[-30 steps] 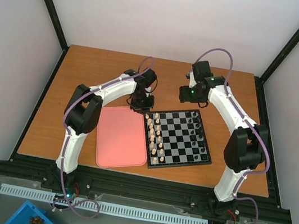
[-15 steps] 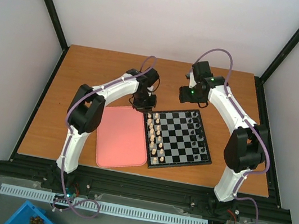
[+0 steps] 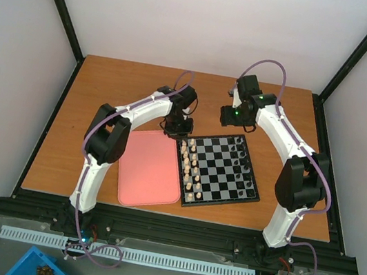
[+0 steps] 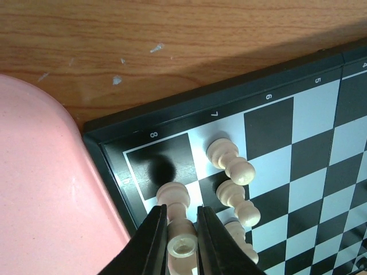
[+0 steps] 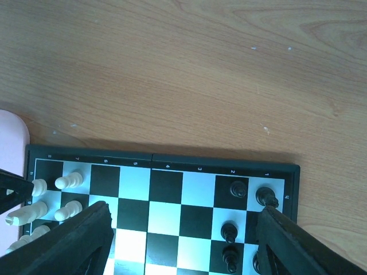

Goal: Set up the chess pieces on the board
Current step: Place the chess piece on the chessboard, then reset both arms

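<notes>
Top external: two arms rise from the near edge and arch over the tabletop (image 3: 101,83).
Bin (image 3: 24,262): blue, nearest the camera, left of the arm bases, off the tabletop; brown bits inside, too small to identify.
Tray (image 3: 147,170): pink, rounded corners, flat on the tabletop; right edge just beside the board's left rim.
Board (image 3: 216,172): black and white checks, black rim, right of the tray, turned slightly; numbered along its far rim.
Cream pieces (image 3: 191,170): upright in two files down the board's left side.
Dark pieces (image 3: 244,162): upright in two files down the right side, well apart from the cream ones.
Left claw (image 4: 181,209): points down over the board's far-left corner; clenched on one cream piece, a finger against each side.
Held piece (image 4: 174,196): upright between the fingers, base at the near edge of the black corner square marked 8; cannot tell whether the base touches the board. Two cream pieces stand just beside it on the next file.
Right claw (image 5: 183,209): released, fingers spread wide, nothing gripped; hangs above the tabletop just beyond the board's far edge, apart from every piece.
Far tabletop: wood grain with a few pale specks.
</notes>
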